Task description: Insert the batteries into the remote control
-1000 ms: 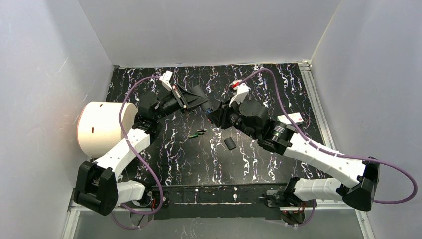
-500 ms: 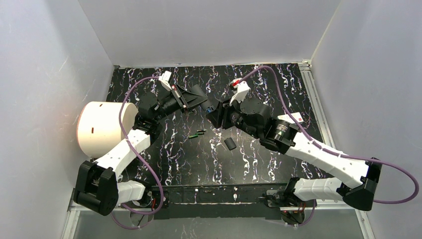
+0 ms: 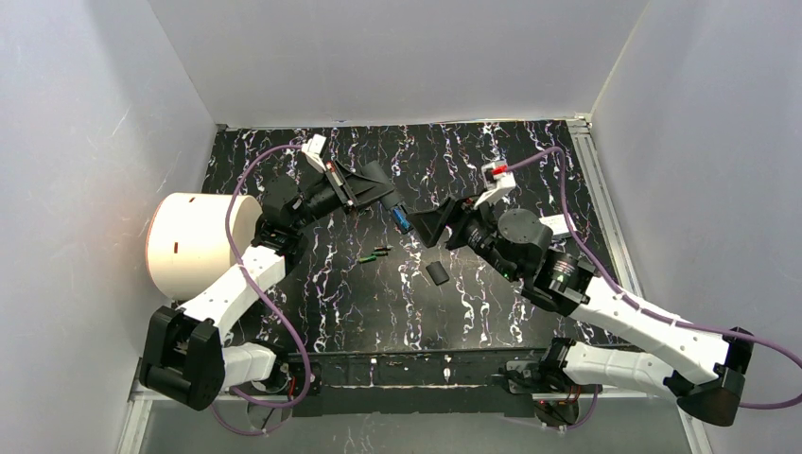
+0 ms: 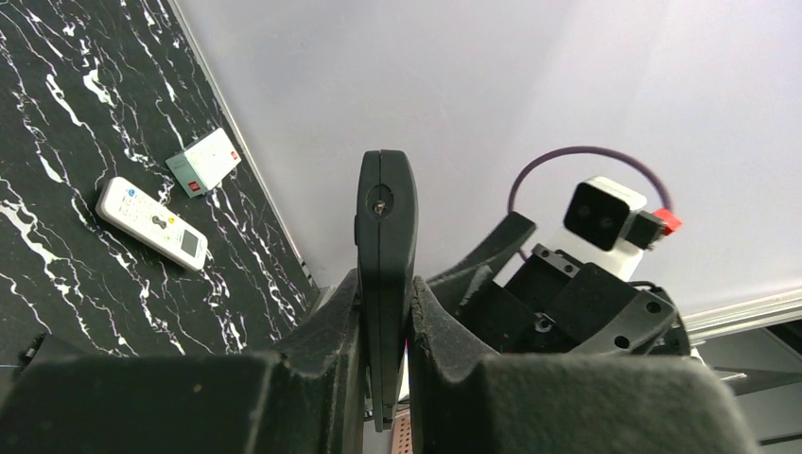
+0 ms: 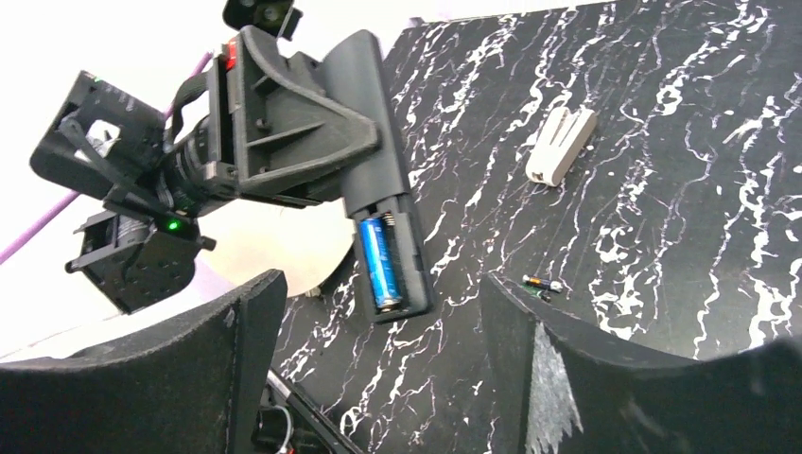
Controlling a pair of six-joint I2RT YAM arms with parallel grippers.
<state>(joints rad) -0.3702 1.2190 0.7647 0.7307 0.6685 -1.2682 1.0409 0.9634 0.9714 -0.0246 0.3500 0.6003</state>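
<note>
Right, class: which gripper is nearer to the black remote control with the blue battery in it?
Left. The left gripper is shut on the remote control, its fingers clamping both sides. The right gripper is open, facing the remote's open compartment without touching it.

Open table (image 3: 369, 312) lies between the two arms toward the near edge, broken only by three loose batteries (image 3: 375, 253) and a small black cover (image 3: 436, 273), near each other but apart. The remote control (image 5: 378, 170), clamped in the left gripper (image 4: 386, 322) above the table, faces the parted fingers of the right gripper (image 3: 427, 225) across a narrow gap. A white cylinder (image 3: 194, 244) blocks the left margin beside the left arm; walls (image 3: 378, 57) close three sides.
</note>
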